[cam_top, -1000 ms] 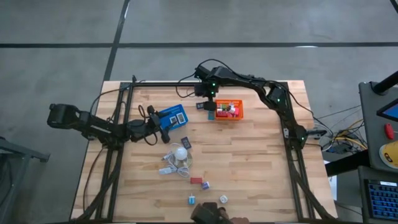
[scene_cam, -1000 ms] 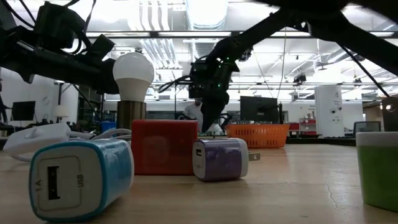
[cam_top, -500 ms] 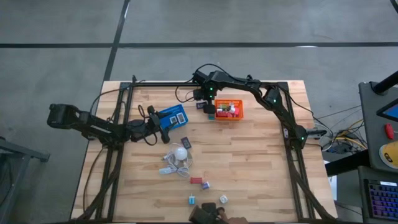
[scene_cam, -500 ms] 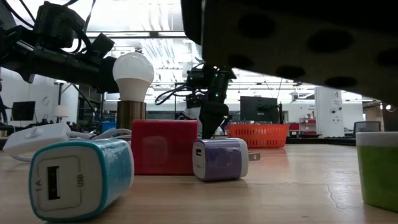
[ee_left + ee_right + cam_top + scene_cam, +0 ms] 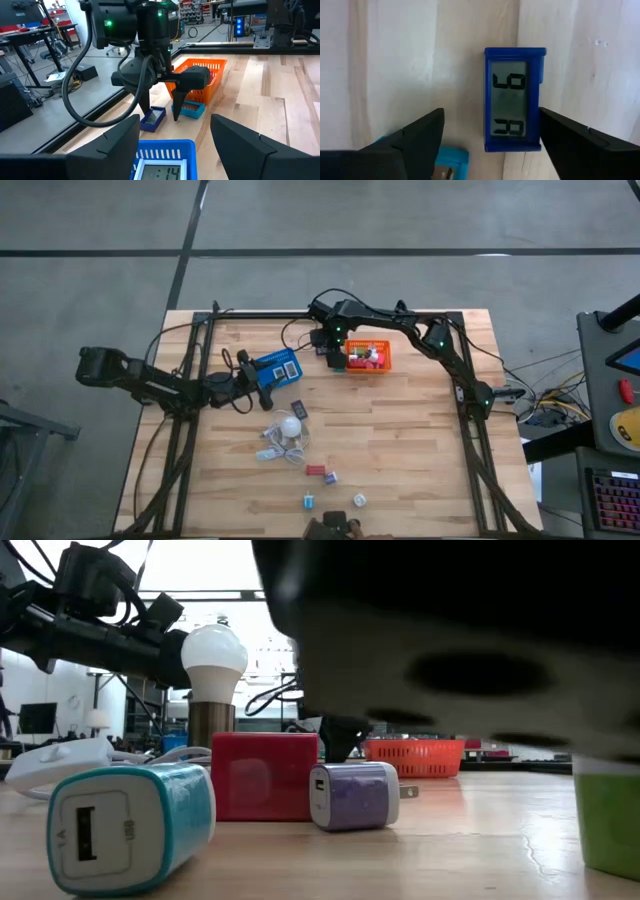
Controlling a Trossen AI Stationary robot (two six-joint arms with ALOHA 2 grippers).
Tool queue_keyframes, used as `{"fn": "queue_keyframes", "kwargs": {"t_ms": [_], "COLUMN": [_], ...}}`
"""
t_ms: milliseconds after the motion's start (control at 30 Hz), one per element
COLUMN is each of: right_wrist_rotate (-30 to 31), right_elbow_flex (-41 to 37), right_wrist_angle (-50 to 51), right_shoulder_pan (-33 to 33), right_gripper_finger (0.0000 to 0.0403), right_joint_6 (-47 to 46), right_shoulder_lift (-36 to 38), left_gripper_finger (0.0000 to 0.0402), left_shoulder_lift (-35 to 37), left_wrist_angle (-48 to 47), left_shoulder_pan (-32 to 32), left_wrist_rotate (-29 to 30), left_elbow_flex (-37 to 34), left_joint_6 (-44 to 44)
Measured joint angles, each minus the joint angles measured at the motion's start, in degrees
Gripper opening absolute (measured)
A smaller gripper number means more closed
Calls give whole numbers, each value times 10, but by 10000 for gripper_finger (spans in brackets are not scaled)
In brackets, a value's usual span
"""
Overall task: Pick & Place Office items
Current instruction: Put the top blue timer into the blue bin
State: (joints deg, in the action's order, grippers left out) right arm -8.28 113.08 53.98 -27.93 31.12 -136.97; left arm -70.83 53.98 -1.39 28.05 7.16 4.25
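Right tool [image 5: 159, 112] is spread wide and pointing straight down at the tabletop [image 5: 420, 430], with a little blue clock [image 5: 513, 99] lying flat right under it between the fingers [image 5: 410, 145], touching the right-hand one, and a light blue bit [image 5: 188, 108] just beside it, next to the orange basket [image 5: 365, 356]. Left tool [image 5: 175, 145] is open too, hanging right over the blue basket [image 5: 276, 368] with another clock in it. The rest of the items, like the red block [image 5: 263, 776] and purple cube [image 5: 354, 795], sit well away from both tools near the bulb [image 5: 291, 426].
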Motion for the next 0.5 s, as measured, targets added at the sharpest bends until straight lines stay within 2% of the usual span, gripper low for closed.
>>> {"fn": "queue_keyframes", "kwargs": {"t_ms": [167,400,500], "right_wrist_rotate": [9,44,58], "right_elbow_flex": [-1,-1,-1], "right_wrist_angle": [-8,-14,-21], "right_shoulder_pan": [3,4,3], "right_gripper_finger": [257,138,137], "right_joint_6": [-10,-29,-28], "right_shoulder_lift": [0,0,1], "left_gripper_finger": [248,248,248], "left_shoulder_lift": [0,0,0], "left_wrist_angle": [0,0,0], "left_shoulder_pan": [0,0,0], "left_wrist_rotate": [0,0,0], "left_elbow_flex": [0,0,0], "left_joint_6": [0,-2,-2]}}
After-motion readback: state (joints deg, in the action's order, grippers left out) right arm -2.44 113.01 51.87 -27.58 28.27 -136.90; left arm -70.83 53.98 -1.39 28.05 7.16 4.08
